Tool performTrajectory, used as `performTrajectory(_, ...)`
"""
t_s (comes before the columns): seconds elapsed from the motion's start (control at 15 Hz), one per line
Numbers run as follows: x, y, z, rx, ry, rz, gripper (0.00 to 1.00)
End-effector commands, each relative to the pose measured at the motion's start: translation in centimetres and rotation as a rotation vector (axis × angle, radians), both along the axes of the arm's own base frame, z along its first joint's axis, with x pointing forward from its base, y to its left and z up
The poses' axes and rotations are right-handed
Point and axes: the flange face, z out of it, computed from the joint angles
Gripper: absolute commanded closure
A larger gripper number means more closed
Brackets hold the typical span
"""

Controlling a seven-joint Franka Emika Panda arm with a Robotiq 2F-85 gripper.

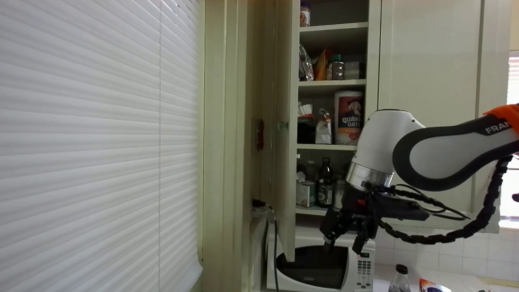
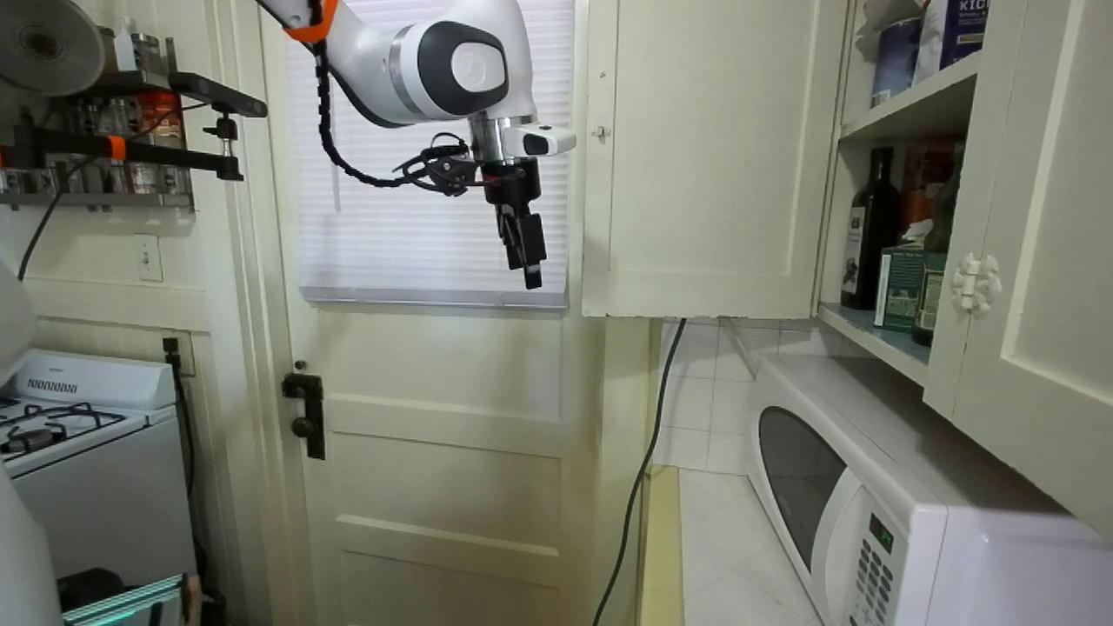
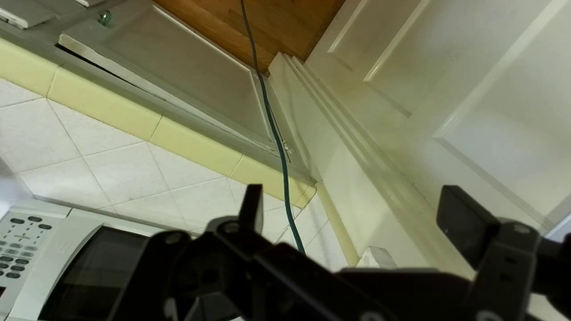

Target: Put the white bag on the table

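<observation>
A small white bag stands upright on a cupboard shelf in an exterior view, just left of the round oats canister. It does not show in the wrist view or the other exterior picture. My gripper points downward, in front of the microwave and well below and to the right of the bag in that picture. In the wrist view my gripper is wide open with nothing between its fingers. It also shows in an exterior view, before the window blind. The white tiled counter lies below; it also shows in the wrist view.
The cupboard door stands open beside the shelves. The oats canister is beside the bag. A dark bottle and a box stand on the lower shelf. A microwave sits on the counter. A cable hangs down nearby.
</observation>
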Motion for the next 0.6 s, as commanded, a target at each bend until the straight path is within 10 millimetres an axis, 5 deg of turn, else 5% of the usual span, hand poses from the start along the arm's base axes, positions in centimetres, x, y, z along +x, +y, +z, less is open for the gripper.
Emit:
performTrajectory(0.0, 0.0, 0.0, 0.1, 0.000, 0.001, 0.000, 0.00)
performTrajectory(0.2, 0.9, -0.6, -0.1, -0.015, -0.016, -0.037, 0.00)
performTrajectory(0.53, 2.8, -4.7, 1.5, -0.088, -0.046, -0.132, 0.00)
